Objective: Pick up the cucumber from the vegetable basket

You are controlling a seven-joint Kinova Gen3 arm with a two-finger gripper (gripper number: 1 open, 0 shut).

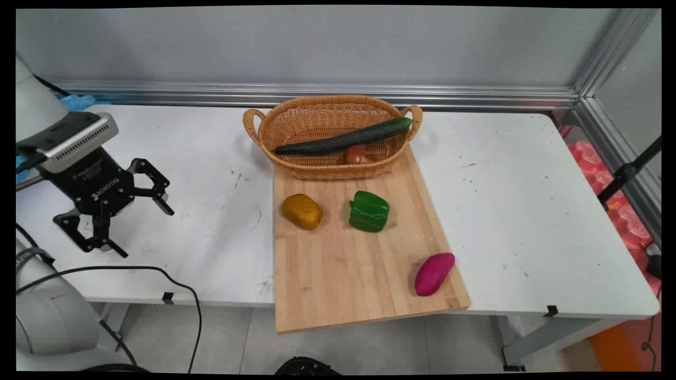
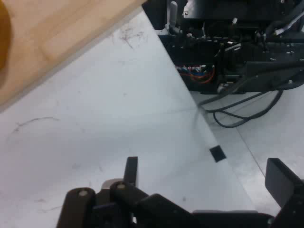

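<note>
The white table (image 1: 501,211) is carrying a wooden board (image 1: 348,253), which is overhanging the near edge. A basket (image 1: 317,169) is sitting at the board's far end, holding a cucumber (image 1: 343,140) and a small reddish-brown thing (image 1: 356,154). A green pepper (image 1: 368,211), a yellow potato (image 1: 302,211) and a purple sweet potato (image 1: 434,273) are lying loose on the board. The gripper (image 1: 142,229) is hanging well left of them, fingers spread, gripping nothing.

A wicker basket (image 1: 327,168) holding a cucumber (image 1: 343,138) is seen on a wooden board (image 1: 343,274), with a green pepper (image 1: 368,211) nearby.
</note>
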